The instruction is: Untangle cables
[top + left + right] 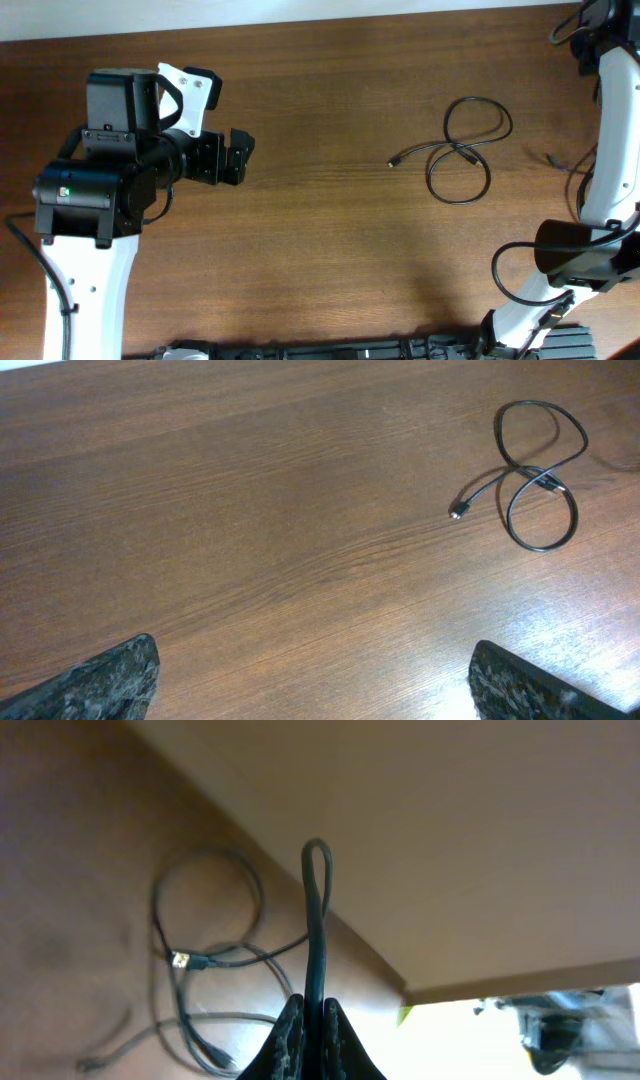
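One thin black cable [455, 147] lies in two loose loops on the brown table [330, 230], right of centre, with a small plug end pointing left. In the left wrist view the same cable [520, 468] lies far ahead at the upper right. My left gripper [238, 157] hovers at the left, open and empty [314, 652], far from that cable. My right gripper [312, 1005] is shut on a folded loop of black cable [316, 920] that sticks out past its fingertips. Beneath it, blurred, more cables [205, 960] with plug ends lie on the table.
The white right arm [610, 130] runs along the table's right edge up to the far right corner, with thicker black wires hanging beside it. The left arm's body [95, 190] fills the left side. A dark rail lies along the front edge.
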Tool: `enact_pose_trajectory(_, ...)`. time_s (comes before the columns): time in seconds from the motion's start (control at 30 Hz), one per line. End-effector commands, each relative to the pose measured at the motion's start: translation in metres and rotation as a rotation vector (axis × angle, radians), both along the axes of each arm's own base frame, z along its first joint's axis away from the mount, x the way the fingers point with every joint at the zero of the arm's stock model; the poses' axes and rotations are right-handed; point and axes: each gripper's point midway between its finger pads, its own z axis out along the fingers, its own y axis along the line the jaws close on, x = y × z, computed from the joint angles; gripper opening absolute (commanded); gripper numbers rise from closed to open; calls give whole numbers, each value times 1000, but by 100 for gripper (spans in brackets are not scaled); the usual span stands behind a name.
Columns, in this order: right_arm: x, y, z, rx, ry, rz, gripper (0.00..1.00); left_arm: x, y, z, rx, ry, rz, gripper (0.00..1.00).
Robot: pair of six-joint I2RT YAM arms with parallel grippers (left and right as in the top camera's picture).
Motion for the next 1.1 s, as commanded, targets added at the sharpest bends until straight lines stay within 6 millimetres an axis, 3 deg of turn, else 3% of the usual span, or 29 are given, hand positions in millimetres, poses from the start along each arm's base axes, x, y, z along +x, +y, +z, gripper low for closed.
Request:
enact_pose_trajectory(0.0,8,-6,18,-50,-148,-37,4,-1,-1,4,-2,-14,-13,99)
enact_pose_trajectory(0.17,38,-14,27,-20,-337,-6,4,-1,-1,4,-3,-14,-13,99)
enact_pose_trajectory(0.33,80,-13,19,185,-495,155,4,-1,-1,4,-3,-14,-13,99)
enact_pose_trajectory(0.43,94,-15,17,285,-565,221,4,-1,-1,4,-2,-14,-13,99)
enact_pose_trajectory(0.63,102,-27,-1,291,-480,274,4,-1,-1,4,-3,-14,-13,99)
enact_pose_trajectory(0.9,105,-63,-65,404,-383,224,4,-1,-1,4,-3,-14,-13,99)
enact_pose_trajectory(1.07,93,-82,-94,472,-343,173,4,-1,-1,4,-3,-14,-13,99)
